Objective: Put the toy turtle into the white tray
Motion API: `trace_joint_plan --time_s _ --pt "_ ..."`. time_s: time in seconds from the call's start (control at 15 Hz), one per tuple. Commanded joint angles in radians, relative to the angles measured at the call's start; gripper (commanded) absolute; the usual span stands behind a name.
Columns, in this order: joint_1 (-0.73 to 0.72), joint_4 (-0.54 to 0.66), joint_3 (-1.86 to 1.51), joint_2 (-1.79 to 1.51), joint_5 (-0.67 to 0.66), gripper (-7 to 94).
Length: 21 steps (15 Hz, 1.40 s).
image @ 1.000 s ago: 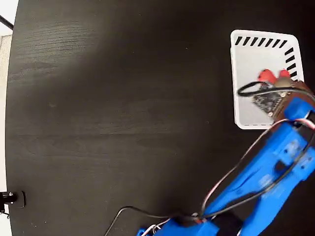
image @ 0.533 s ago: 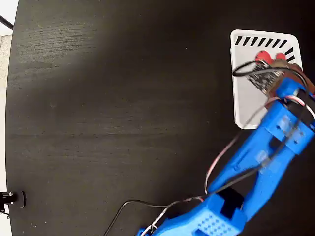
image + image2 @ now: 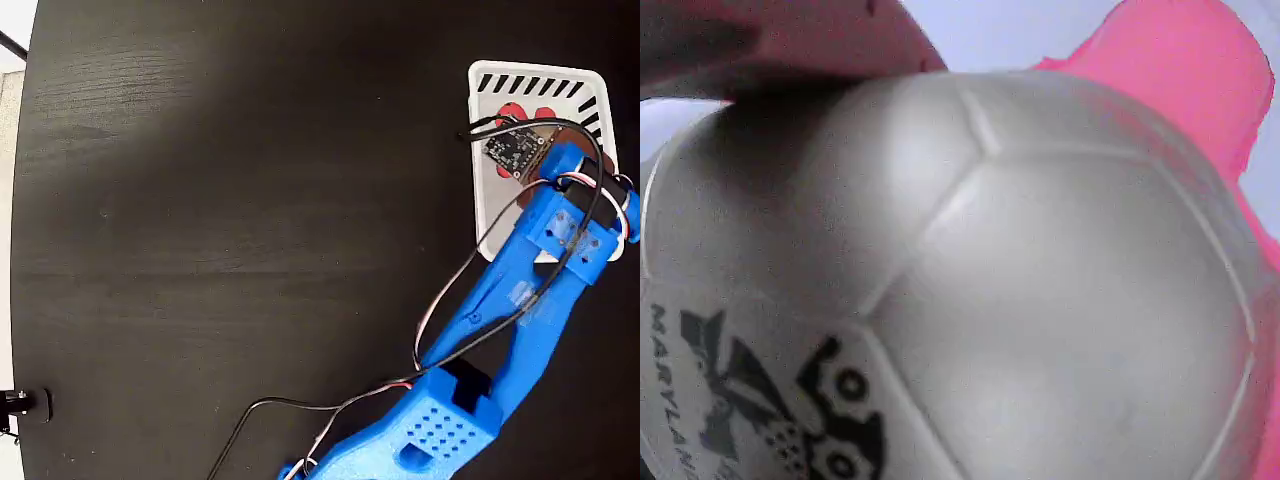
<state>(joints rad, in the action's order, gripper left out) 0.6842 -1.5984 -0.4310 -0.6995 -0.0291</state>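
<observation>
The white tray lies at the upper right of the fixed view, its slotted wall at the top. My blue arm reaches up from the bottom edge, and its gripper hangs over the tray's upper half, mostly hidden under the wrist's circuit board. Red legs of the toy turtle poke out beyond the board, inside the tray's outline. In the wrist view the toy turtle fills the picture: a pale domed shell with a dark printed mark and pink limbs behind. The gripper is shut on it. Whether the turtle touches the tray floor cannot be told.
The table top is black wood, with its left edge near the frame's left side. A small black clamp sits at that edge. Black and red cables loop off the arm to the left.
The arm has swung upward in the fixed view, carrying the turtle from the tray's middle to its slotted upper end. The arm's base link has come further into view.
</observation>
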Motion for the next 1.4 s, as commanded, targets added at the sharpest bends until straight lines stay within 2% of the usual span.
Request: trace_joint_plan --time_s 0.0,0.47,0.53,0.6,0.67,0.73,0.87,1.33 --pt "0.012 0.006 0.084 -0.043 -0.006 0" --pt "0.023 -0.008 0.089 -0.041 -0.017 0" --pt "0.025 -0.011 0.087 -0.041 -0.021 6" --pt "0.026 -0.015 0.086 -0.041 -0.025 19" --pt "0.029 -0.021 0.086 -0.041 -0.028 39" --pt "0.031 -0.023 0.081 -0.041 -0.032 52" --pt "0.031 -0.038 0.083 -0.043 -0.041 62" --pt "0.031 -0.043 0.081 -0.046 -0.043 60"
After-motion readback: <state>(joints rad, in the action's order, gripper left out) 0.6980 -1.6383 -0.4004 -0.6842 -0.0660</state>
